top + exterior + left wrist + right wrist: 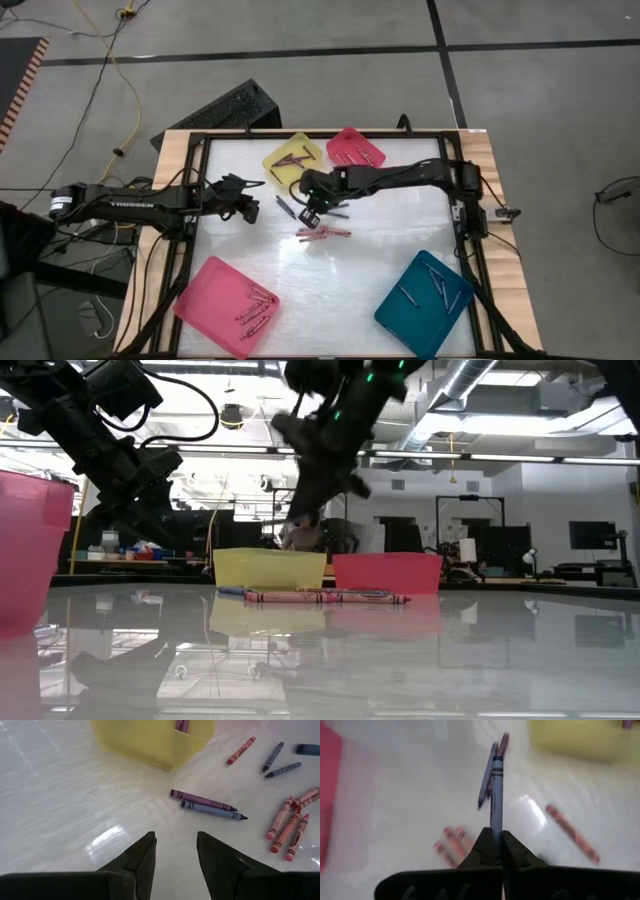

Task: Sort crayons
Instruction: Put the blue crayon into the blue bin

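Observation:
My right gripper (309, 217) (495, 851) hangs above the table's middle, shut on a blue crayon (496, 790). Below it lie loose crayons: a cluster of red ones (323, 233) (325, 597), and a purple one (200, 800) beside a grey-blue one (212, 810). My left gripper (252, 208) (175, 847) is open and empty, left of them, just in front of the yellow tray (293, 158). More crayons lie in the yellow tray, the small pink tray (355, 148), the large pink tray (227, 305) and the teal tray (424, 303). My right gripper pinches the blue crayon by one end (496, 837) between its two fingers. The crayon lies along the fingers and sticks out forward past their tips. In the low view the gripper (305, 510) is above the table surface, the crayon lifted clear.
The four trays stand on the white table top inside a dark frame (200, 200): yellow and small pink at the far edge, large pink near left, teal near right. More red and grey crayons (287, 822) lie right of the left gripper's path.

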You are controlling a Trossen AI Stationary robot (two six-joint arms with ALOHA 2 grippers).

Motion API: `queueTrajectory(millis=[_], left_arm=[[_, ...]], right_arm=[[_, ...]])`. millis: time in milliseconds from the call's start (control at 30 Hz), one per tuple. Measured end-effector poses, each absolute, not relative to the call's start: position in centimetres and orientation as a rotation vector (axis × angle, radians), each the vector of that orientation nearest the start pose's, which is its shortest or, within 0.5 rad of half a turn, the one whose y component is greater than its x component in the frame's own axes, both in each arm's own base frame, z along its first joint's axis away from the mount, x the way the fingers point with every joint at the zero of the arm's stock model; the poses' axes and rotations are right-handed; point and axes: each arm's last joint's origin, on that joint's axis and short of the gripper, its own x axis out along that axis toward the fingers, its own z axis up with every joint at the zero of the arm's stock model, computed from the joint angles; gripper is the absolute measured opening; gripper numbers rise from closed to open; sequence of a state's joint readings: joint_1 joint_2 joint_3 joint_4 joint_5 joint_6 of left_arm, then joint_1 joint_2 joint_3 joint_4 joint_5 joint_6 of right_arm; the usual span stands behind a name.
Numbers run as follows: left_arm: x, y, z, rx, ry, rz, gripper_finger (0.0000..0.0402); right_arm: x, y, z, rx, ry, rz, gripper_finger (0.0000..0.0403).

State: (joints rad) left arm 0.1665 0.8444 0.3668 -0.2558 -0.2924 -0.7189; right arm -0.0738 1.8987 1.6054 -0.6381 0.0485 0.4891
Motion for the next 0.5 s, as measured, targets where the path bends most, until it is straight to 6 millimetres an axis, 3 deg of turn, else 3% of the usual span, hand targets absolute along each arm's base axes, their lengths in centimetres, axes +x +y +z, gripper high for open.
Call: queueTrajectory(millis=[200, 500], left_arm=[[15.7, 3.5, 17.8, -0.631, 0.55, 0.674, 0.0133], [15.8, 3.3, 17.7, -0.699, 0.558, 0.634, 0.0133]], right_arm=[[38.8, 1.3, 28.0, 0.553, 0.987, -0.356, 0.0003], [33.8, 10.7, 28.1, 0.737, 1.225, -0.536, 0.0003]])
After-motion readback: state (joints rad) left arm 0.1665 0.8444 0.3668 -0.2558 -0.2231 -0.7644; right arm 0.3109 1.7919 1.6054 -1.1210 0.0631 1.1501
